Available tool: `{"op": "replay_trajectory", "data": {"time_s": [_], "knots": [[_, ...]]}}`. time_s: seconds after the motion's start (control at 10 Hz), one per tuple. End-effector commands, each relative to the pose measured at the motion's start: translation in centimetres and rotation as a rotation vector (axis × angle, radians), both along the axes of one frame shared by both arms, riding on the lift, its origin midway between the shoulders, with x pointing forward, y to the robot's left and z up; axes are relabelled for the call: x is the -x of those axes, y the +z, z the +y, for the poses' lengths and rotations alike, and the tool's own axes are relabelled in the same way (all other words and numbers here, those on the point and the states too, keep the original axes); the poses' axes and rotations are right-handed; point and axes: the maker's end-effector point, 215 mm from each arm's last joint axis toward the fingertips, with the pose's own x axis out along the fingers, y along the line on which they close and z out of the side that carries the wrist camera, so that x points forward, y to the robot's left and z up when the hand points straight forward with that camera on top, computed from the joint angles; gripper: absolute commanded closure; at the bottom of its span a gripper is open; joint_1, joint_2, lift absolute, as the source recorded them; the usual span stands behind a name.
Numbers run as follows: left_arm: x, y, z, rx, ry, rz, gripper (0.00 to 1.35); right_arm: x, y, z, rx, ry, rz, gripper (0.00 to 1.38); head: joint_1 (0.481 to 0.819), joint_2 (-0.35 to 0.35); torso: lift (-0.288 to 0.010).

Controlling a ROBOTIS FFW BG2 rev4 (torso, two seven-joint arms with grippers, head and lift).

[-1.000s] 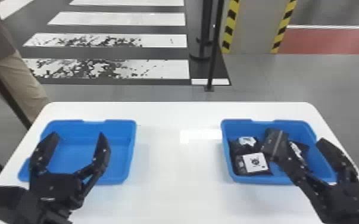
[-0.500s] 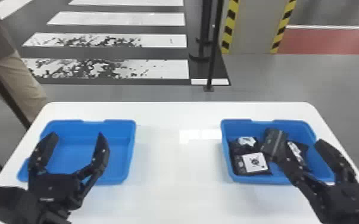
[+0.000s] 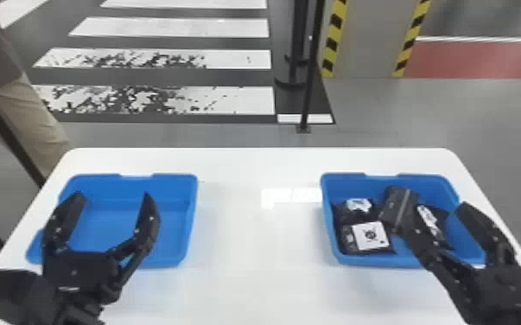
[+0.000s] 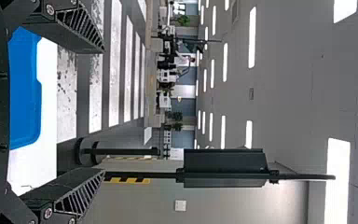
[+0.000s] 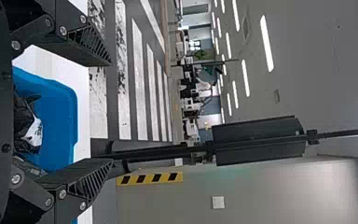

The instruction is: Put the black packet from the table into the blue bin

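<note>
- We see the left gripper [image 3: 112,196] with its fingers spread wide and nothing between them, pointing away from us, over or in front of the left blue bin [image 3: 191,216]
- We see the right gripper [image 3: 432,211] with its fingers wide apart too, empty as far as we can tell, at the near right part of the right blue bin [image 3: 343,183]
- Its left finger crosses our view of a dark, glossy piece [image 3: 401,199] in that bin; we can't tell whether they touch, or whether the piece is a packet
- Our black packets lie in the right blue bin: a far left packet [image 3: 358,205] with a white label, a near left packet [image 3: 369,237] with a squarish white label just beside it, and a right-hand packet [image 3: 433,222] with a long white label; we can't tell which one the task means
- The left blue bin shows us its bare floor
- Both bins sit well apart on the white surface [image 3: 246,246]
- Beyond the far edge we have a striped crossing [image 3: 160,99], a black post [image 3: 311,73] and a pillar [image 3: 363,39] with yellow and black edges
</note>
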Motion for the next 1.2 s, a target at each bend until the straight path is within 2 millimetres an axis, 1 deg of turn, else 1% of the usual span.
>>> {"op": "replay_trajectory", "data": {"time_s": [0.0,1.1], "knots": [[-0.05,0.06,-0.08,0.0,-0.002,-0.001,0.12,-0.05,0.05,0.01,0.002,0.0,-0.001,0.31,0.695,-0.002,-0.11],[-0.14,0.01,-0.22,-0.001,-0.006,0.001,0.12,-0.11,0.02,-0.02,0.004,0.001,-0.002,0.31,0.695,-0.007,-0.11]]}}
